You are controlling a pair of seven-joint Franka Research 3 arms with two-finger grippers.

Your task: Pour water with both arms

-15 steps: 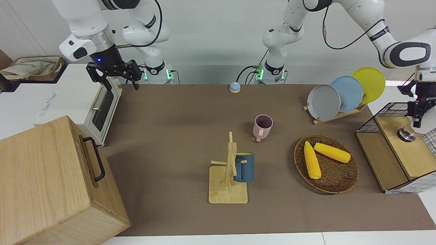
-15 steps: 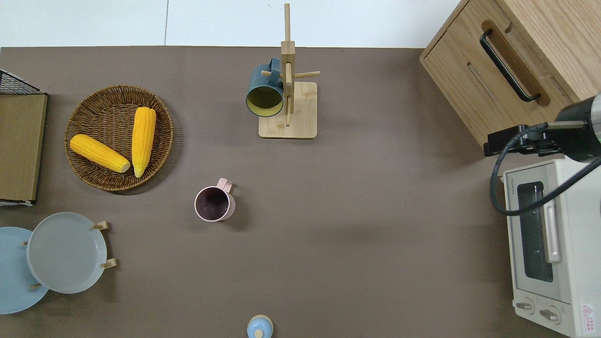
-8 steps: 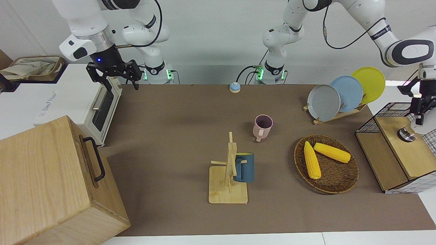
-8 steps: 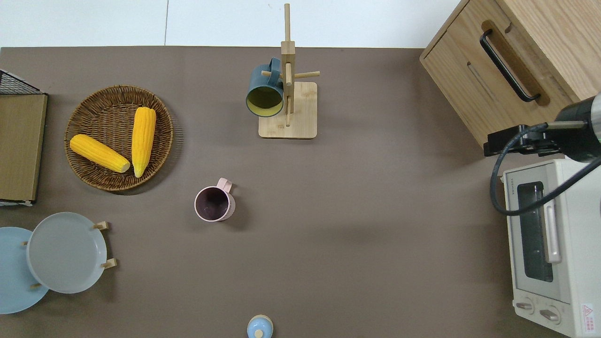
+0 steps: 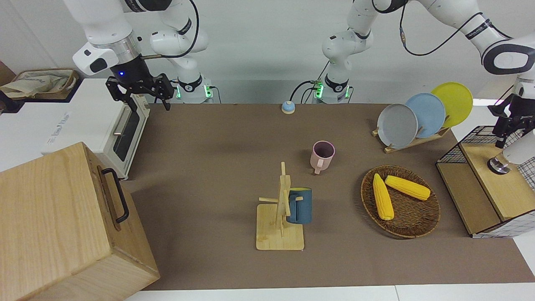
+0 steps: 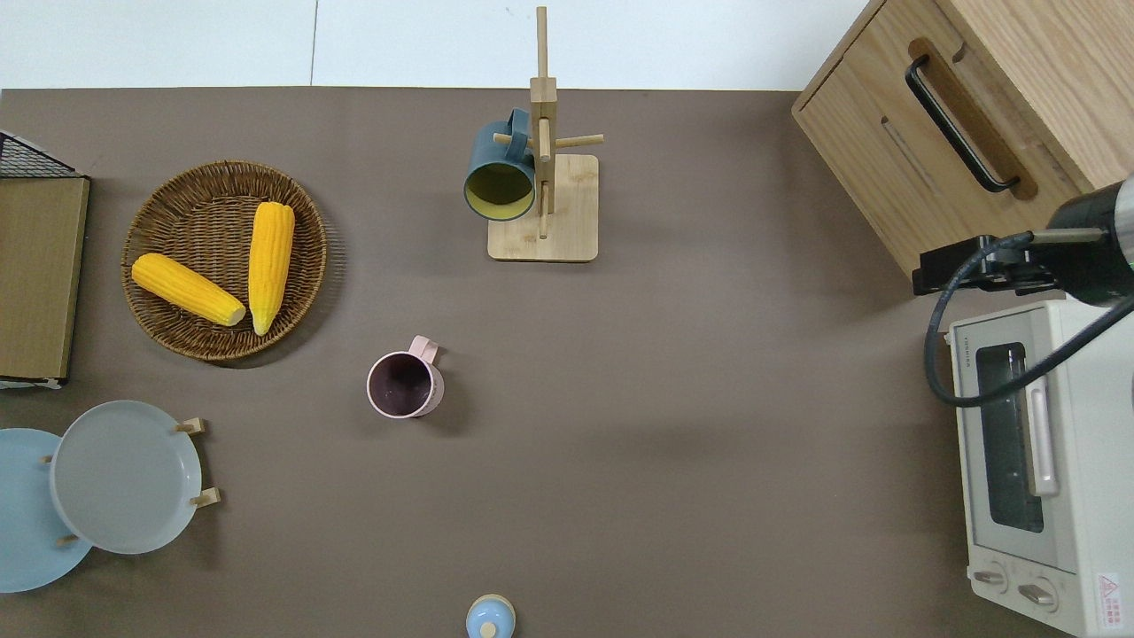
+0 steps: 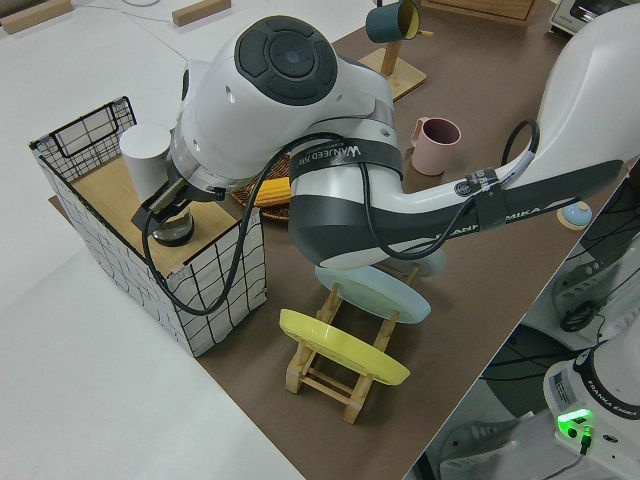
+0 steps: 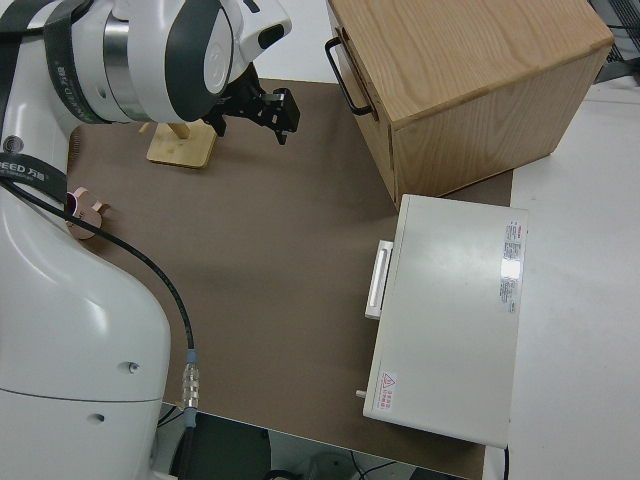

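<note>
My left arm [image 5: 497, 58] reaches to its own end of the surface [image 5: 217, 167]. My left pincer [image 5: 503, 138] hangs over the wooden shelf [image 5: 497, 188] inside the wire basket [image 7: 215, 290]. A white canister with a shiny metal base [image 7: 172, 226] sits right beside it. This pincer is spread. My right arm [image 5: 108, 37] is parked, and my right pincer [image 5: 140, 95] is spread and holds nothing. A pink cup [image 6: 404, 385] stands near the middle of the surface.
</note>
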